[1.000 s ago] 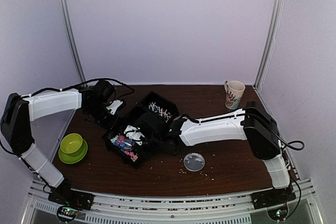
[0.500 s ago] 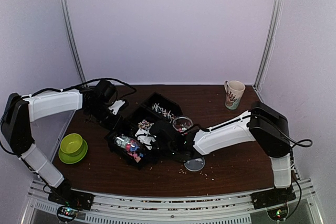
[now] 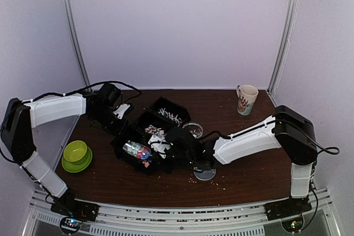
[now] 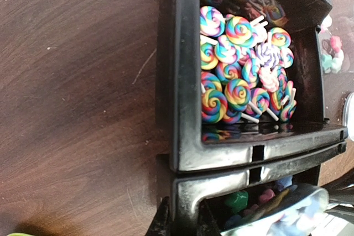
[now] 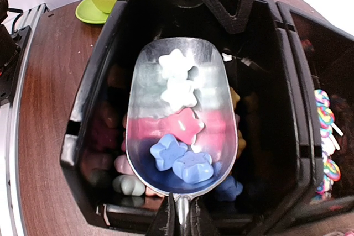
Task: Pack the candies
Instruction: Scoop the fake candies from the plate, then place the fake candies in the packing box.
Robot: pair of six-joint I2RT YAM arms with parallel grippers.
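The right claw (image 5: 181, 220) is clenched on the handle of a metal scoop (image 5: 146, 81) that hangs over one compartment of the black box (image 5: 91, 98). The candies (image 5: 182, 125) in the scoop are small glossy stars: two white, one pink and two blue. More stars in pink, pale green and blue lie on the compartment floor beneath it. Another compartment of the box holds a pile of rainbow-swirl lollipops (image 4: 238, 75) with short white sticks. The left claw (image 4: 182, 222) is clenched on the box's outer wall.
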